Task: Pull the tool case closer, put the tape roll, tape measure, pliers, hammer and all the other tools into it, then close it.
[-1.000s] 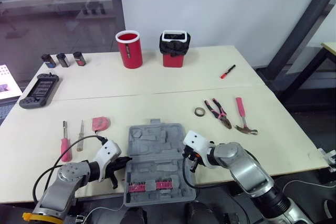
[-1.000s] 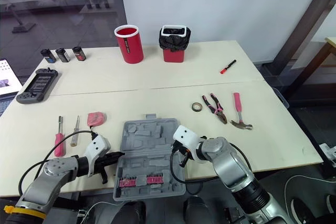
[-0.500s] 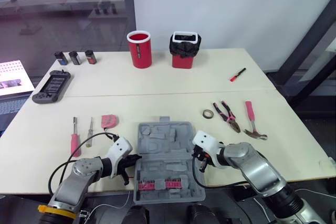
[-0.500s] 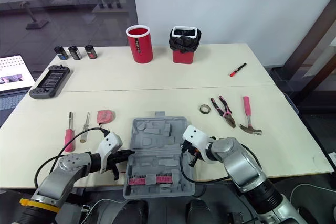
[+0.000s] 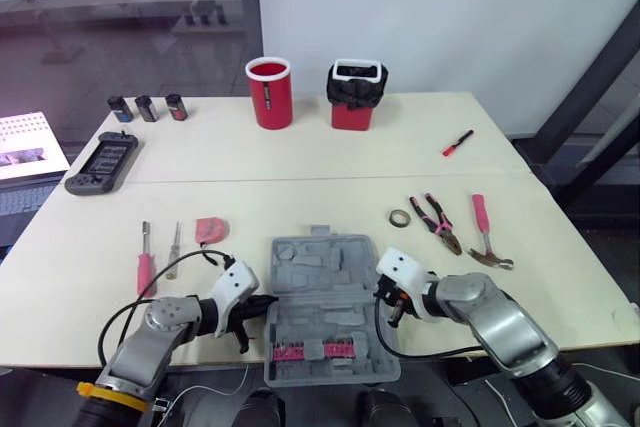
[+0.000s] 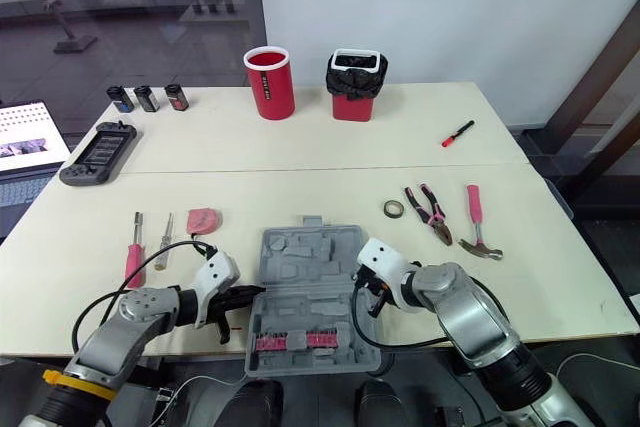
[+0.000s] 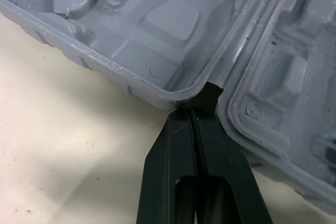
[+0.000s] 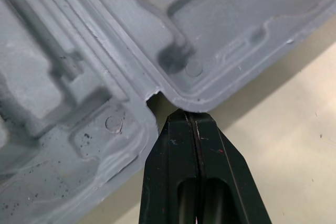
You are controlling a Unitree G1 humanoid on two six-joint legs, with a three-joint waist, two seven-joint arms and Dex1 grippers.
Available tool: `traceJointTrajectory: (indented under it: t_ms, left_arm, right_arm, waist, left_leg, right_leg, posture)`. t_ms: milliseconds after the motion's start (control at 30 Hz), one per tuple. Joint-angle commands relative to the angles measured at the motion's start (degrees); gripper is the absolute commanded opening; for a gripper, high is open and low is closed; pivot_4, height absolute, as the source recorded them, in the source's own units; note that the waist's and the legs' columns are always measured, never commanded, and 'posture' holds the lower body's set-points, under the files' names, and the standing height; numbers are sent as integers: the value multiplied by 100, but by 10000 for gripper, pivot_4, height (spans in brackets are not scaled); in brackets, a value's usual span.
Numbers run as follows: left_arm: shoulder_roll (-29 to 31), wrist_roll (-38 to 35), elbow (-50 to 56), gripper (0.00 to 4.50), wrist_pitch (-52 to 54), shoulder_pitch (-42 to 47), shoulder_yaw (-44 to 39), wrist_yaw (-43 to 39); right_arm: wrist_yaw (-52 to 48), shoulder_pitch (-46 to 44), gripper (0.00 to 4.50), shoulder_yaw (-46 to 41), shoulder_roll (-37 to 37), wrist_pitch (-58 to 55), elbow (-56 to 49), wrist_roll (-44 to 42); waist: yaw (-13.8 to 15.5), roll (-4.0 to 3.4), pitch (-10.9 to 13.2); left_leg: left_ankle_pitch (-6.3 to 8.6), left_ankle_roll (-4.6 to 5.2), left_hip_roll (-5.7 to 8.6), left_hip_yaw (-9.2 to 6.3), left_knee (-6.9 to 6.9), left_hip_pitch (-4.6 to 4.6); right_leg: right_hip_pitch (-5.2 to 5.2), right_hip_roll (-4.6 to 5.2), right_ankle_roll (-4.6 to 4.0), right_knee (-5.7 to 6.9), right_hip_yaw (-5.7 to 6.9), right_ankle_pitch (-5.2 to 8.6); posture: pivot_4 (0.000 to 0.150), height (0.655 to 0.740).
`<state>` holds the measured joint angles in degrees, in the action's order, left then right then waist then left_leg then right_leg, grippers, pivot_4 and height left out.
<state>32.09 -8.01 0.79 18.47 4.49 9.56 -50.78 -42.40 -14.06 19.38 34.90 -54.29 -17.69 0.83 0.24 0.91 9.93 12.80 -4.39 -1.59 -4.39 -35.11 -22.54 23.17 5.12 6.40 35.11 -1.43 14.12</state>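
The grey tool case [image 5: 318, 277] lies open at the table's front edge, with a red bit strip [image 5: 310, 350] in its near half. My left gripper [image 5: 255, 305] is shut, its tips pressed into the hinge notch [image 7: 207, 94] on the case's left side. My right gripper [image 5: 389, 309] is shut too, tips at the right hinge notch [image 8: 154, 96]. The tape roll [image 5: 400, 218], pliers [image 5: 437, 223] and hammer [image 5: 484, 234] lie to the case's right. A pink tape measure [image 5: 210, 230] and two screwdrivers [image 5: 146, 265] lie to its left.
At the back stand a red cup [image 5: 270, 93], a red bin with a black liner [image 5: 357, 95] and three small batteries [image 5: 147, 108]. A dark handheld controller [image 5: 103, 161] lies at the far left. A small red tool [image 5: 457, 142] lies at the back right.
The head camera has shifted, so the whole scene sits further right in the picture. Both grippers stay shut at the case's hinge ends; the case has moved slightly right on the table.
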Motion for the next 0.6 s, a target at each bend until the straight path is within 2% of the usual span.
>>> traceJointTrajectory:
  t_ms: [33,200,333,367,467,533,600]
  left_arm:
    - [274,64,-290,337,1,-149,-181,-6]
    - [470,-73,-327,337,-37,-308,-448,45]
    - [710,-285,-227,337,-83,-521,-866,4]
    - [779,-424,-167,337,-92,-589,-1050,-47]
    - [1111,-1313,-85,337,-190,-839,-2354,-437]
    - [1353,-1531,-308,337,-313,-954,-3013,-540]
    - [1537,-1513,-664,337,-437,-1036,-3373,-541]
  right_arm:
    - [125,249,0,-161,260,-171,127,14]
    - [213,374,0,-570,387,157,247,-68]
    - [94,583,0,-1313,526,768,307,-369]
    - [11,676,0,-1631,523,893,209,-563]
    - [-579,1271,0,-3477,661,1155,-403,-1592]
    - [-768,1626,0,-4455,790,1127,-459,-1972]
    - [-999,1997,0,-5017,912,1332,-390,-2164]
  waist:
    - [-8,2,-1]
    - [-66,2,-1]
    - [-113,5,3]
    - [-123,5,6]
    - [-129,10,25]
    - [-102,9,38]
    - [-84,8,39]
  left_leg:
    - [0,0,-3,0,1,0]
    - [1,1,-9,0,1,0]
    - [1,0,-12,3,0,-1]
    - [1,0,-14,5,1,-2]
    - [1,1,-23,8,10,-38]
    - [1,4,-26,3,7,-93]
    - [2,6,-28,1,9,-96]
  right_leg:
    - [1,-3,1,0,0,1]
    - [3,-7,1,1,2,1]
    - [6,-6,2,1,2,2]
    - [10,-6,2,1,2,2]
    - [49,-12,2,8,3,1]
    - [115,-21,-15,35,7,-13]
    - [118,-28,-13,37,7,-11]
  posture:
    - [1500,7387]
    - [1500,7387]
    - [1500,7387]
    - [1500,7387]
    - [1500,7387]
    - [1500,7387]
    - [1500,7387]
